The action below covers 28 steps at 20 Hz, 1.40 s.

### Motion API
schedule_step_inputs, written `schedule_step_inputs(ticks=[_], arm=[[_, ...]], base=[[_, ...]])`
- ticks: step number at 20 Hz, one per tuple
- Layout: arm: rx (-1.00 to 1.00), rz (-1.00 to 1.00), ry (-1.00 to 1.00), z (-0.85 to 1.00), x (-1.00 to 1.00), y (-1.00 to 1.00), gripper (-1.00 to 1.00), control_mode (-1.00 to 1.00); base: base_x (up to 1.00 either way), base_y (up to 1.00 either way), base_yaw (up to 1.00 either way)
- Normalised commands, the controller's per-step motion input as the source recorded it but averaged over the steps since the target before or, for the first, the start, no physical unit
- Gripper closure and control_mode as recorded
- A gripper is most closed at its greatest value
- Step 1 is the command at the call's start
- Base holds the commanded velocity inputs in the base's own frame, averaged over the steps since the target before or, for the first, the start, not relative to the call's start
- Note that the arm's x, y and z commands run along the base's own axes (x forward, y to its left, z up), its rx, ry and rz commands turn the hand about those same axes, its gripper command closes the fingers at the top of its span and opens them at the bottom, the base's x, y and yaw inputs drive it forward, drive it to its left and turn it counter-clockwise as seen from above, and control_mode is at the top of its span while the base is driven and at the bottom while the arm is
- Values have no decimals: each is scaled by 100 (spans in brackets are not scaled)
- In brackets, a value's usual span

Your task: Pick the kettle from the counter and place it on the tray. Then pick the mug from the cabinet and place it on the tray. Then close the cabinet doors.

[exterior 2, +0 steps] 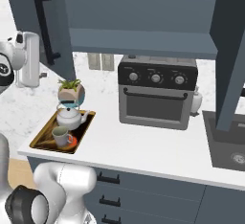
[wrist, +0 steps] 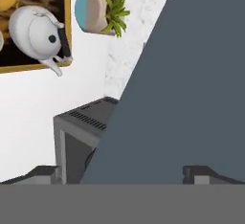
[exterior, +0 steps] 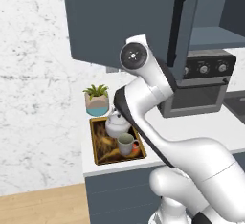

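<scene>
The kettle (exterior: 115, 124) and mug (exterior: 126, 144) both sit on the tray (exterior: 97, 155) at the left end of the counter (exterior: 201, 127), w/ the mug nearer the front. A plant pot (exterior: 97, 101) stands just behind. The claw (wrist: 122, 173) is spread wide, right up against a door (wrist: 191, 89) that's swung open. An oven (exterior 2: 157, 92) sits mid-counter.
</scene>
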Motion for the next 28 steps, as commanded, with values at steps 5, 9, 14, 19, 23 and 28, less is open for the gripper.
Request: schedule_step_inputs(ticks=[5,9,14,19,23,28], arm=[[-5,-18,2,-22,68,-68,-100,-100],[-1,-15,7,-20,67,-66,-100,-100],[0,-5,2,-23,46,-57,-100,-100],[4,0,0,-21,11,-51,-100,-100],[5,0,0,-26,30,-44,-100,-100],[5,0,0,-25,64,-36,-100,-100]], base=[[0,0,0],[0,0,0],[0,0,0],[0,0,0],[0,0,0],[0,0,0]])
